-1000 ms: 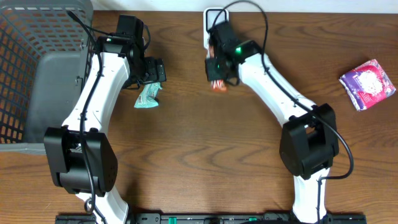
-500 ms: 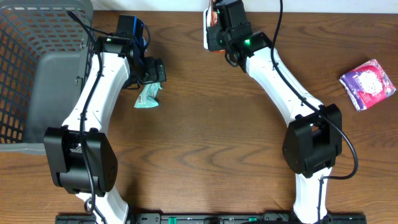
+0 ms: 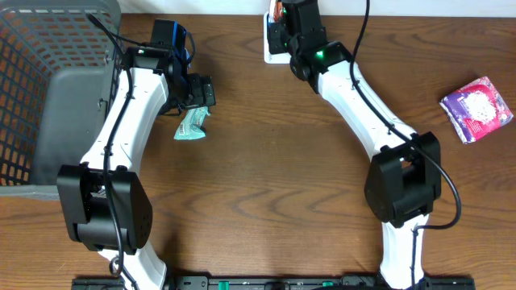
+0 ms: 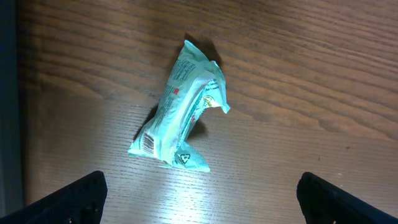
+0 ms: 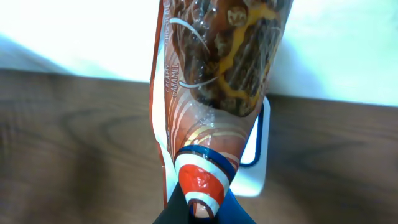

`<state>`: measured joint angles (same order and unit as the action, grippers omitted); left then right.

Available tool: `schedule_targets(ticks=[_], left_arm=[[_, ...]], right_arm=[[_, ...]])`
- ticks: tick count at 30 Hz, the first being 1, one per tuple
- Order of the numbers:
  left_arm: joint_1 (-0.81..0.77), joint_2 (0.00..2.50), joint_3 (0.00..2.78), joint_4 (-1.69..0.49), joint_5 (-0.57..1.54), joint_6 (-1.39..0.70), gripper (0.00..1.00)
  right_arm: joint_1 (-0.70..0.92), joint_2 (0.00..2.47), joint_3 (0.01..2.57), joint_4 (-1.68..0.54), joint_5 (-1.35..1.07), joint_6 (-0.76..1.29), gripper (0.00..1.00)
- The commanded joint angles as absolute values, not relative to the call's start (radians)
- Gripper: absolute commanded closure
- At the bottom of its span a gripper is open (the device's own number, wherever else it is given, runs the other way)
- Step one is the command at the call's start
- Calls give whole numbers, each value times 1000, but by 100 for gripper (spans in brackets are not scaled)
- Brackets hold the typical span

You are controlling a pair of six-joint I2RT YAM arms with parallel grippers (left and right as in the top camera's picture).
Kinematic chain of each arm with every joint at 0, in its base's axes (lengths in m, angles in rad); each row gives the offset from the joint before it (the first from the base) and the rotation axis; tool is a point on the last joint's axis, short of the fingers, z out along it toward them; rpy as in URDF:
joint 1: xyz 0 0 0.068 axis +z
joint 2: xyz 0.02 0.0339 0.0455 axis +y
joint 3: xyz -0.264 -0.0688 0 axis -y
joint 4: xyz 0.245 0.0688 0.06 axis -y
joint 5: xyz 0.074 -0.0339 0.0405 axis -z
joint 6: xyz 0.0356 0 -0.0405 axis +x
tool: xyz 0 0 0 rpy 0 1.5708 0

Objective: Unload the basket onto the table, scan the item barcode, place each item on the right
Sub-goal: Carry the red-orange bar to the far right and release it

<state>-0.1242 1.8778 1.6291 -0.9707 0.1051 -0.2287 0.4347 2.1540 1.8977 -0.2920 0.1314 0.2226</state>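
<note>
A brown and orange snack wrapper (image 5: 217, 74) hangs in my right gripper (image 5: 200, 210), which is shut on its red-and-white end. The wrapper is held just above a white scanner (image 5: 254, 169) at the table's far edge. From overhead, the right gripper (image 3: 280, 22) sits over the scanner (image 3: 274, 50), and only a sliver of the wrapper (image 3: 276, 11) shows. A crumpled green packet (image 4: 183, 109) lies on the wood with a barcode at its lower left end. My left gripper (image 4: 199, 202) hovers open above the green packet (image 3: 192, 125), and its fingers (image 4: 81, 196) do not touch it.
A grey mesh basket (image 3: 32, 89) fills the far left of the table. A pink and purple packet (image 3: 477, 109) lies at the right. The left arm (image 3: 129, 105) runs between the basket and the green packet.
The right gripper carried the snack wrapper a little further back to the far edge, over the white scanner. The left arm and the green packet have stayed put.
</note>
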Motion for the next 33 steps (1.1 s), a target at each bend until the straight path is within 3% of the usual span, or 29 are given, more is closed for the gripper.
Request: schedule_targets(ticks=[1,7,17,25,33], left_arm=[[-121,1885,1625,-976,96,-222,2],[-121,1885,1625,-976,96,-222,2],[-121,1885,1625,-976,96,-222,2],[-121,1885,1625,-976,96,-222,2],[-121,1885,1625,-976,96,-222,2]], right_arm=[[412,2210,1917,-252,161,239,99],[384,2309,1917,-110,175,278,99],[296,2281,1918,-129,175,345,99],[96,2136,1918,-399,209,421,99],[-129,2166,1915,-779,195,324,99]])
